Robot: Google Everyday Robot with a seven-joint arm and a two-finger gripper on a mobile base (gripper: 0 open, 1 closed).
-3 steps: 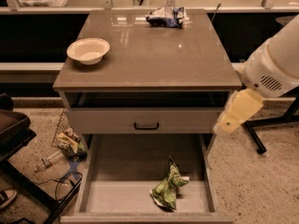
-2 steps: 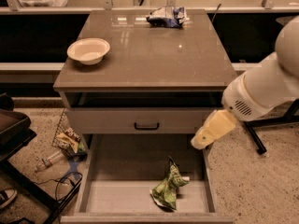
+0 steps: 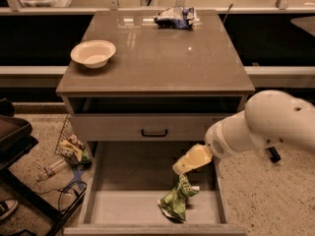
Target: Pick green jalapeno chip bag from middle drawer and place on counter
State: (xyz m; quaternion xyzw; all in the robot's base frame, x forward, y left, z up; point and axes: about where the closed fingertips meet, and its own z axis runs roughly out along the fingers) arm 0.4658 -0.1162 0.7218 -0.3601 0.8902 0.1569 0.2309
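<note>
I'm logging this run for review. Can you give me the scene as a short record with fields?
tool: over the open middle drawer, just above the green jalapeno chip bag; contact unclear
green jalapeno chip bag: crumpled, on the drawer floor, right of centre, near the front
middle drawer: pulled open
drawer front: black handle, above the open drawer
counter: white bowl at its left, blue-and-white snack bag at its back edge
task stage: bag not yet lifted
</note>
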